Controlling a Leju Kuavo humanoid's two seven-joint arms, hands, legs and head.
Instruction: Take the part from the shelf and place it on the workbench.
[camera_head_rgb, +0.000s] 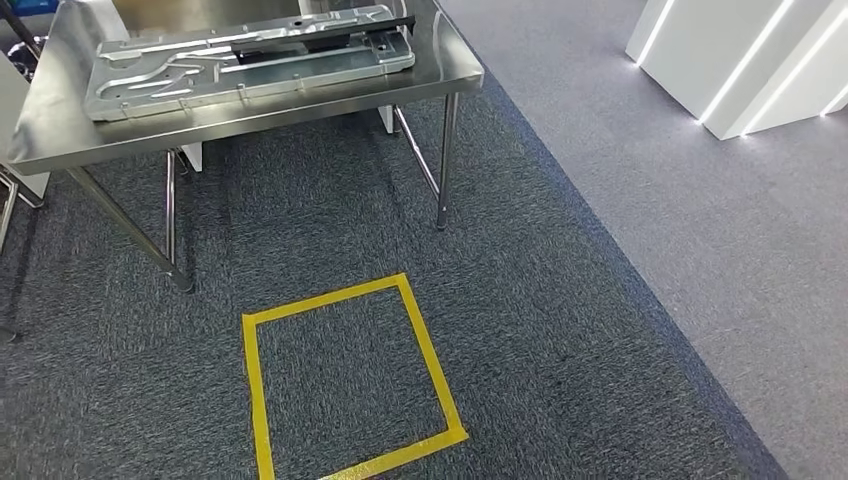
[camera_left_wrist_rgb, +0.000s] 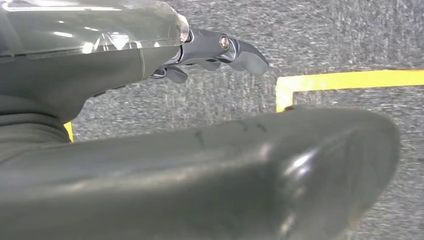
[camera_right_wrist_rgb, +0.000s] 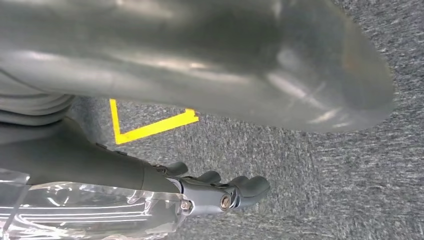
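A large stamped silver metal part lies flat on the steel workbench at the top left of the head view, with a dark bar across its far side. My left hand hangs over the dark carpet; its thumb and dark fingers are apart with nothing between them. My right hand also hangs above the carpet, fingers spread away from the thumb and holding nothing.
A yellow tape square marks the carpet in front of the workbench. The bench legs stand beyond its far edge. Lighter grey floor runs along the right, and a white structure with light strips stands at the top right.
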